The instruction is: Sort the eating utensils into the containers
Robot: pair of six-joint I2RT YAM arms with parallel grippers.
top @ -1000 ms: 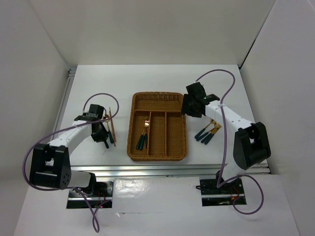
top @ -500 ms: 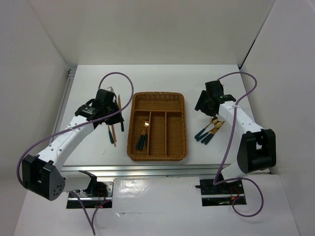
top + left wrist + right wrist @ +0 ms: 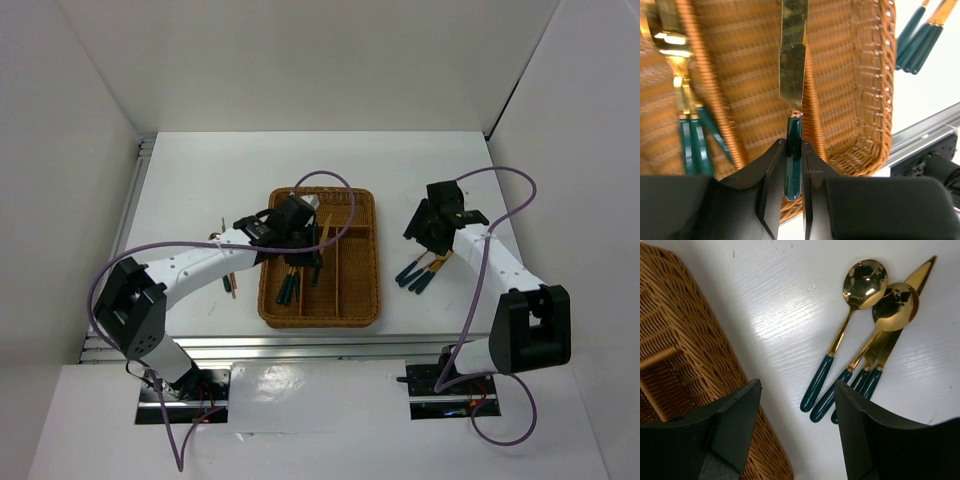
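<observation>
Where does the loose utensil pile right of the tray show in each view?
Top external: pile just right of the tray.
Left wrist: top right corner, its teal handles and part of the gold necks showing.
Right wrist: centre right, nearly all of it in view.
Shared landmark: the tray's wicker right wall, next to the pile in all three.

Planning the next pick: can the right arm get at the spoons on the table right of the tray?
Probably yes. The right gripper hangs open just above the spoons; they lie on the bare table, clear of the tray wall, nothing on top. The left gripper is away over the tray.
</observation>
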